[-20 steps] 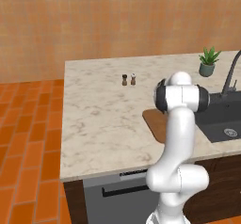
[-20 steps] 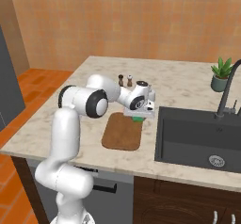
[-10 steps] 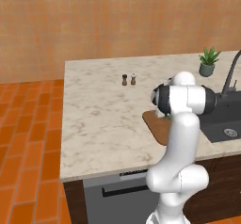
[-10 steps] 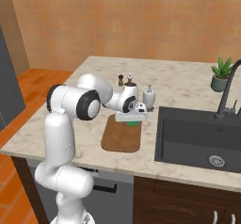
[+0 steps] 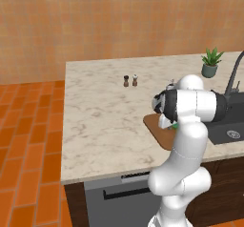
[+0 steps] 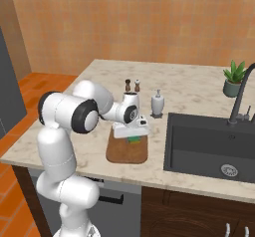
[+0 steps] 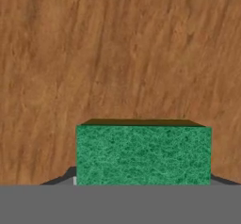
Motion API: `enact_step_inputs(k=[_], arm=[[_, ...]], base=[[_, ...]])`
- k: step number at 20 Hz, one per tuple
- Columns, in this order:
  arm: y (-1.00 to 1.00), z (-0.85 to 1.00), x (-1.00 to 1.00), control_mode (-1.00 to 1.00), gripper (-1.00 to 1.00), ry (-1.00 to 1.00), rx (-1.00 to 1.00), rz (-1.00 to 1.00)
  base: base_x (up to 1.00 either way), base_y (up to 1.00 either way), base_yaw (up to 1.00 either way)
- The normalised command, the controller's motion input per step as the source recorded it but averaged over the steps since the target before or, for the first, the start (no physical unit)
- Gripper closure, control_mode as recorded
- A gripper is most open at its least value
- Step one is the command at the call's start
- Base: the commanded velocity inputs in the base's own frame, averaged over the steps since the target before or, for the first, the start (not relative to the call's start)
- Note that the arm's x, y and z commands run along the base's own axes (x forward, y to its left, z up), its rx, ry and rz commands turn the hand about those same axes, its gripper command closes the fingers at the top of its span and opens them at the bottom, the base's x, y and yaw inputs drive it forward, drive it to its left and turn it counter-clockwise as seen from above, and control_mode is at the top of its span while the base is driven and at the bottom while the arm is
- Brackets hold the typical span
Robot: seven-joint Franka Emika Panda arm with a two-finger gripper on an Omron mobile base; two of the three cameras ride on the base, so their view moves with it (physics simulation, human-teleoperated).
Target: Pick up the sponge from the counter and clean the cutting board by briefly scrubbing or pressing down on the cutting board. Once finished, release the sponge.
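While the gripper [image 6: 132, 135] pinches the sponge [image 6: 133, 140] between its fingers, the green block sits low over the far end of the cutting board [image 6: 127, 150], on the counter [image 6: 74, 131] left of the sink [image 6: 209, 144]. Seen from the hand, wood grain runs behind the sponge. Beyond the board, a soap bottle [image 6: 157, 103] and two shakers [image 6: 132, 85] stand; from the left, the arm hides most of the board.

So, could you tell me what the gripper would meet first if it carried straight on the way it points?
Most likely the cutting board: the gripper points down at it, shut on the sponge, which would touch first.
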Motion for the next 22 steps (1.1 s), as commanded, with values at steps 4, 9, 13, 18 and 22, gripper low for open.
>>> enact_step_inputs(k=[4,9,13,18,22], arm=[[0.34,-0.83,0.03,-1.0,1.0,0.29,0.24,0.3],[0.36,-1.0,-0.12,-1.0,1.0,0.09,0.34,0.38],[0.48,-0.51,-0.22,-1.0,1.0,-0.13,0.11,0.24],[0.28,0.55,-0.36,-1.0,1.0,-0.08,-0.01,0.07],[0.49,-0.02,-0.84,-1.0,-1.0,-0.04,-0.06,0.02]], base=[[0.0,0.0,0.0],[0.0,0.0,0.0],[0.0,0.0,0.0],[0.0,0.0,0.0],[0.0,0.0,0.0]])
